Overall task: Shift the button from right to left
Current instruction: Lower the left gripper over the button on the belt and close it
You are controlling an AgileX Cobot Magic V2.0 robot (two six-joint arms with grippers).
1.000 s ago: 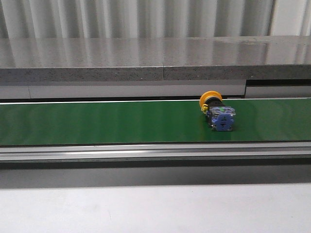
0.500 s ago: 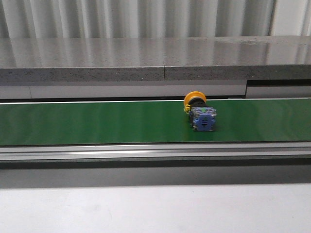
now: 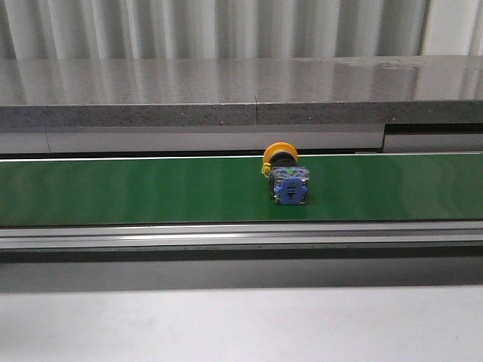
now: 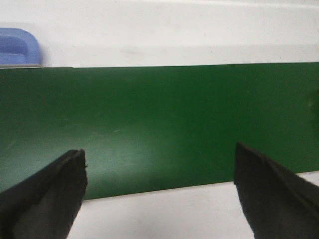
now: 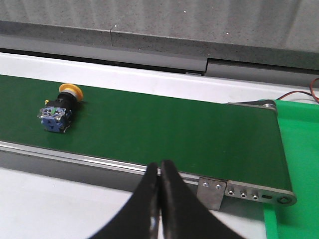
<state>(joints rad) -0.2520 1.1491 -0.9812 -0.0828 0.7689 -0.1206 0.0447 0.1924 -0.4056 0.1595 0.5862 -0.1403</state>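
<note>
— count of items on the belt, please.

— one button (image 3: pixel 287 177), lying on its side on the green conveyor belt (image 3: pixel 136 188), a little right of the belt's middle in the front view. yellow-orange cap toward the far edge, blue-and-clear block toward the near edge. the right wrist view shows the same single button (image 5: pixel 59 109), well apart from that arm.

— belts?

— one, running left to right, with a metal rail (image 3: pixel 226 235) along its near edge. behind it one grey stone-look ledge (image 3: pixel 226 94). in front, a pale worktop (image 3: pixel 241 324).

— the arms?

— two. left gripper (image 4: pixel 159 191): jaws spread wide over the belt, nothing between them. right gripper (image 5: pixel 159 199): jaws pressed together, holding nothing, above the near rail by the belt's end.

— anything else?

— one blue rounded object (image 4: pixel 17 47) beyond the belt in the left wrist view, only partly visible. one bright green mat (image 5: pixel 296 144) past the belt's end, with red and black wires (image 5: pixel 301 93) beside it.
</note>
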